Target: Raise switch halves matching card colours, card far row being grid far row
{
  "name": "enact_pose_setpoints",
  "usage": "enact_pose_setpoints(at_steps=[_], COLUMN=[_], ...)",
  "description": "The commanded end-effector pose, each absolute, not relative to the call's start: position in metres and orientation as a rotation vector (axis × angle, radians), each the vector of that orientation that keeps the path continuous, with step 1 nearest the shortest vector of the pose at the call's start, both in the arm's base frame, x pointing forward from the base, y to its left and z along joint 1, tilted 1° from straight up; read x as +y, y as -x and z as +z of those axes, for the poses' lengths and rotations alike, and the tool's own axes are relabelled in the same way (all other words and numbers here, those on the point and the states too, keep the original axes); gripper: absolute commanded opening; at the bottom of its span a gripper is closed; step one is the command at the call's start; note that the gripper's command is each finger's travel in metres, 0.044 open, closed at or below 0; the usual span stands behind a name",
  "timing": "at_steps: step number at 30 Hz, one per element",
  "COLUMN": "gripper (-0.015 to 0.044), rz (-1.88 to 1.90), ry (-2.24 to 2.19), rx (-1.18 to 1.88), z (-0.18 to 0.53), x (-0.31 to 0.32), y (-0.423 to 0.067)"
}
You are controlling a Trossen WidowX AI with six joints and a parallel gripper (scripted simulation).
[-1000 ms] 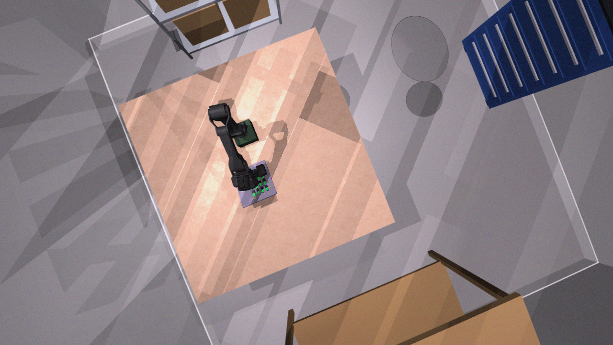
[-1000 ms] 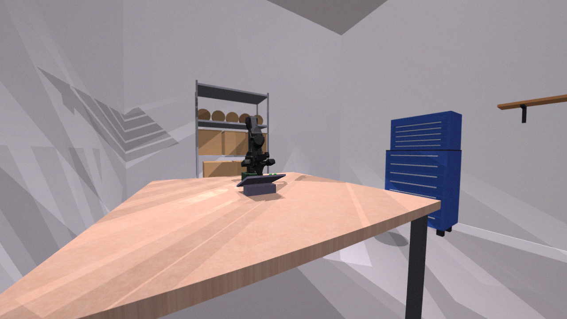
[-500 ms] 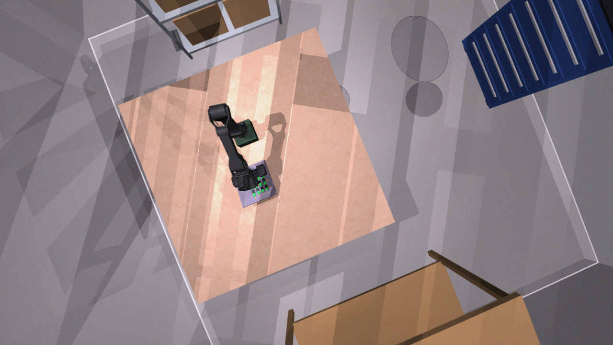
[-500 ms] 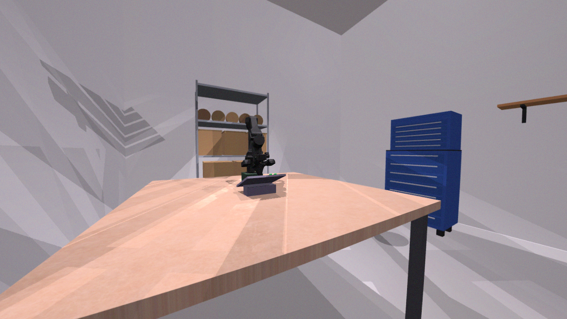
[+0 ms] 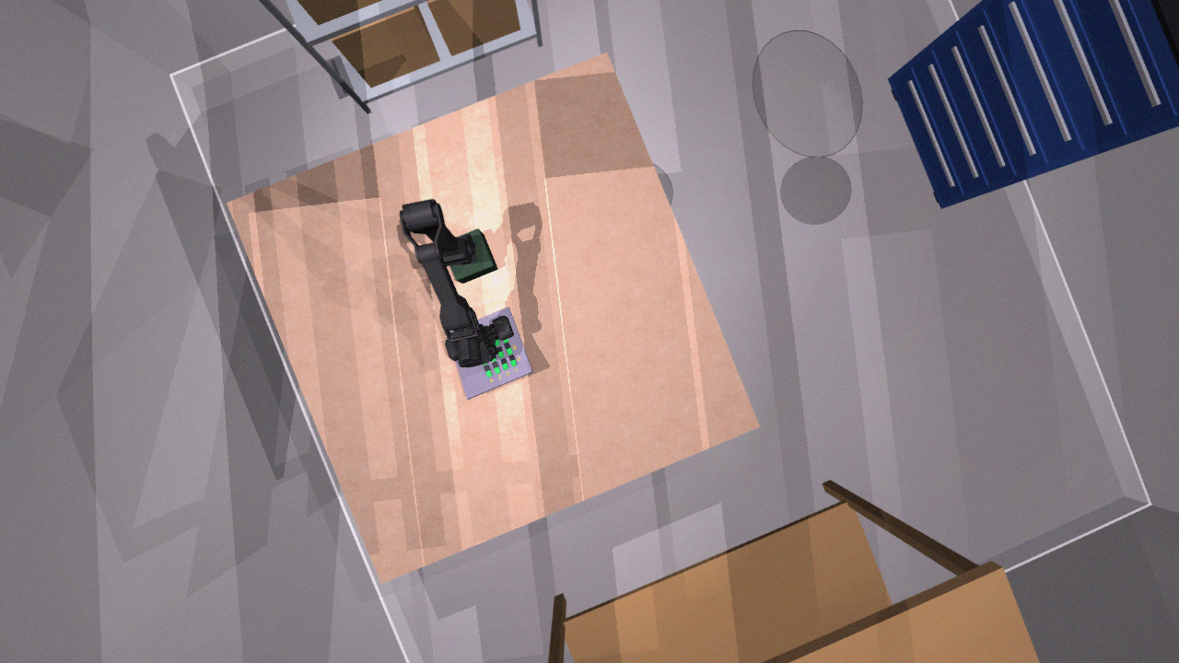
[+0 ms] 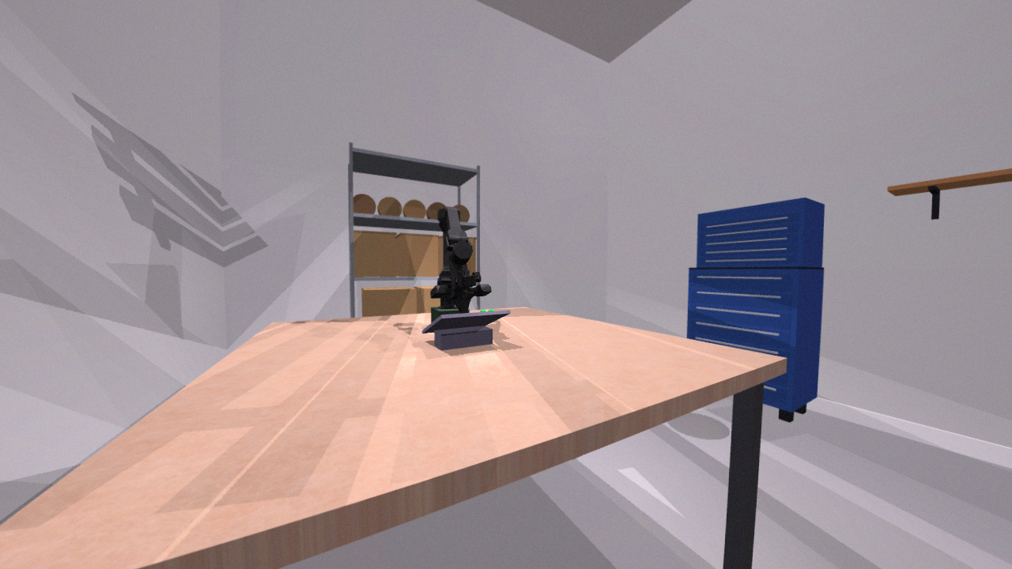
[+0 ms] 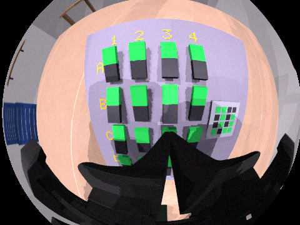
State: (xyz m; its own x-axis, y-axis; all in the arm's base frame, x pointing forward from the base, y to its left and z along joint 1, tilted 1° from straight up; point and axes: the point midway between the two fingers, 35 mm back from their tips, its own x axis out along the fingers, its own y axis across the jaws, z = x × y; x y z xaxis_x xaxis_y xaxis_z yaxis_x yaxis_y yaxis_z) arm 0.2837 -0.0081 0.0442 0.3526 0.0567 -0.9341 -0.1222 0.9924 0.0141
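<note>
The lavender panel [image 5: 473, 387] [image 6: 466, 322] [image 7: 225, 62] carries green and dark grey rocker switches in rows A to D and columns 1 to 4. Switches A3 [image 7: 169, 59] and A4 [image 7: 198, 62] seem to have the nearer half raised; other tilts are hard to tell. The card [image 7: 225, 104] reads, far row first: green, green, dark, dark; dark, green, dark, green; dark, green, dark, green; green, dark, green, green. My gripper [image 7: 168, 135] is shut and empty, its tips in front of switch C3 [image 7: 169, 129]. Contact cannot be told. The fingers hide much of row D.
The panel stands tilted on a block [image 6: 463, 338] on the wooden table [image 5: 626, 330] [image 6: 339, 424]. The dark green arm base [image 5: 473, 257] is behind the panel. A shelf rack [image 6: 415, 159] and a blue cabinet [image 5: 1038, 98] [image 6: 753, 304] stand beyond the table.
</note>
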Motion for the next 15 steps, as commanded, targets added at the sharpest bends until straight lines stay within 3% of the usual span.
enact_pose_setpoints(at_steps=[1, 15], gripper=[0.0000, 0.0000], rz=[0.111, 0.111], ry=[0.061, 0.061], rx=[1.207, 1.207], z=[0.0430, 0.0413], x=[-0.0085, -0.0084], y=[-0.2836, -0.2843])
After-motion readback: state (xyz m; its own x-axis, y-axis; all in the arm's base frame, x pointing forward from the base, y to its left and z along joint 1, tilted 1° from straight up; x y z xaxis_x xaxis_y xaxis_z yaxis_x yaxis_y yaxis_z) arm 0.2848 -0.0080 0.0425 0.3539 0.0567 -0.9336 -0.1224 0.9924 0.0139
